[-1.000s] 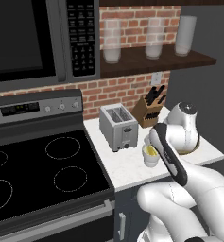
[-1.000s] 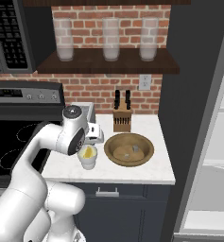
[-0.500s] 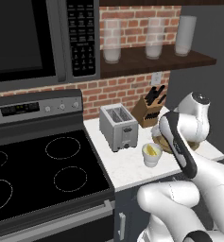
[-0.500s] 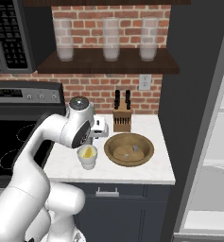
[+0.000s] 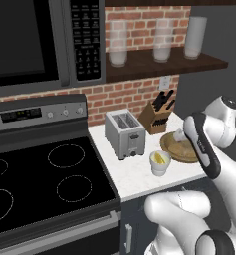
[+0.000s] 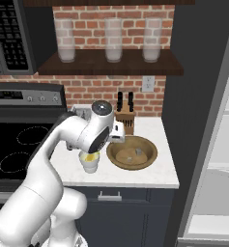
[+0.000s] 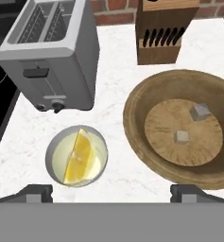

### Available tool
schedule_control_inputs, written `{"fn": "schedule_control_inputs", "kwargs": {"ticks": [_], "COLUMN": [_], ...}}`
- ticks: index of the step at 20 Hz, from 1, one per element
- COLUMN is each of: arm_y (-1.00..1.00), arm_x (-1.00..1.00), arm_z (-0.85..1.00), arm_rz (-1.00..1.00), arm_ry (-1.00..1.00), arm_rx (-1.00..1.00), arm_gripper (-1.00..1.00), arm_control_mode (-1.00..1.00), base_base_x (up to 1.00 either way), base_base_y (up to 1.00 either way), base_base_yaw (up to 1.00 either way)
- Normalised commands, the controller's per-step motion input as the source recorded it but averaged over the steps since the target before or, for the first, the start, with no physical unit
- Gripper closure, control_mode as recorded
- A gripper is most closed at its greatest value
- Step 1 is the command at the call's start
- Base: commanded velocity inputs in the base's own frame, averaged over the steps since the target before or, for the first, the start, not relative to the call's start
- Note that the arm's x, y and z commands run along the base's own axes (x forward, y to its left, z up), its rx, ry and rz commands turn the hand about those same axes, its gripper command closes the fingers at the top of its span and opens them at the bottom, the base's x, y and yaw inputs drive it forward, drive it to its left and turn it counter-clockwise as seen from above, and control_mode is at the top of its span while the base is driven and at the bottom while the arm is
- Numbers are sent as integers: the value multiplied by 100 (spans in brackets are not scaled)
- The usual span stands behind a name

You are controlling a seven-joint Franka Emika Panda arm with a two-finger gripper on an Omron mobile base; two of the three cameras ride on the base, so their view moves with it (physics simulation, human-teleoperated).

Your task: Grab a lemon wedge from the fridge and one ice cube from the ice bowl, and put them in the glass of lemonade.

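Note:
The glass of lemonade (image 7: 56, 163) is a small whitish cup on the white counter, with the yellow lemon wedge (image 7: 78, 158) lying in its pale liquid. Right of it stands the wooden ice bowl (image 7: 133, 118) holding two ice cubes (image 7: 200, 111). My gripper (image 7: 114, 193) hangs open above the counter between cup and bowl, with nothing between its fingertips (image 7: 36, 193). From the right base view the hand (image 6: 117, 134) hovers mostly above the cup, its fingers reaching toward the left rim of the bowl (image 6: 150, 161). The fridge (image 6: 183, 96) stands at the right with its pale shelves showing.
A steel toaster (image 7: 52, 52) stands behind the cup and a wooden knife block (image 7: 163, 33) behind the bowl, against the brick wall. The black stove top (image 5: 45, 184) lies left of the counter. Tall frosted glasses (image 6: 113, 39) sit on the shelf above.
The arm has swung right, carrying the hand from above the cup toward the bowl. The jaws stay wide apart. Cup, bowl and toaster have not moved.

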Motion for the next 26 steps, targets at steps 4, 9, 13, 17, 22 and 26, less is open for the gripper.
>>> {"fn": "schedule_control_inputs", "kwargs": {"ticks": [4,9,13,17,22,26], "arm_y": [-43,-47,-45,-13,-5,13], "arm_x": [0,4,39,36,49,36], "arm_z": [0,0,0,-3,-40,-39], "arm_rz": [0,0,0,0,-1,-9], "arm_ry": [0,0,10,15,17,13], "arm_rx": [0,0,0,0,-8,-10], "arm_gripper": [-100,-100,-100,-100,-100,-100], "arm_control_mode": [-100,-100,-100,-100,-100,-100], "base_base_x": [0,0,0,0,0,0], "base_base_y": [0,0,0,0,0,0], "base_base_yaw": [0,0,0,0,0,0]}}
